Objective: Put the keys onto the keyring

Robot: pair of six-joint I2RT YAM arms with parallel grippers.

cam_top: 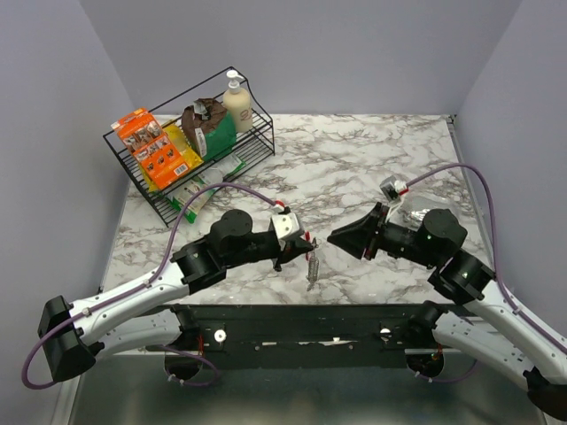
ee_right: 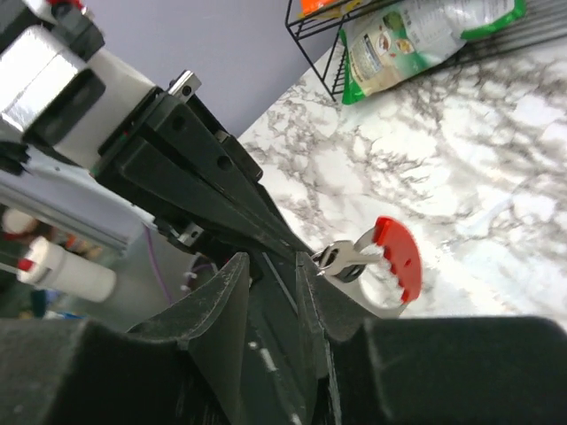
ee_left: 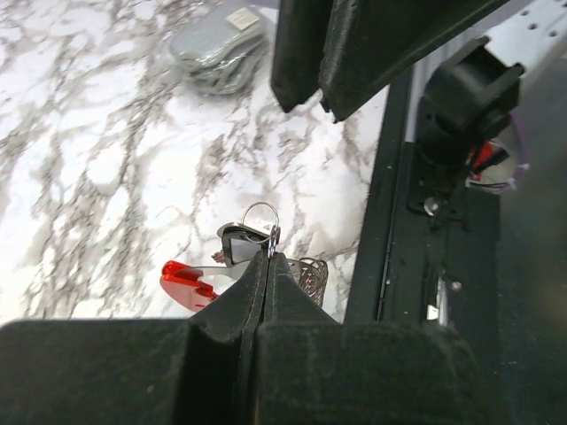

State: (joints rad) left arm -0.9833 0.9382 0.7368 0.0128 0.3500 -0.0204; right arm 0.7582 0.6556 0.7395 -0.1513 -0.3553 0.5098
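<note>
The left gripper (ee_left: pixel 268 258) has its fingers pressed together on the small metal loop of the keyring (ee_left: pixel 188 283). It holds it just above the middle of the counter's (cam_top: pixel 372 168) near edge, with the red clip to one side and the chain (cam_top: pixel 313 271) dangling. The right gripper (cam_top: pixel 338 237) points at it from close by, fingers narrowly apart. I cannot tell whether a key sits between them, and no keys show anywhere. The pinch is at the fingertips only, so a nudge could twist the loop or knock it free. The loose chain may snag.
</note>
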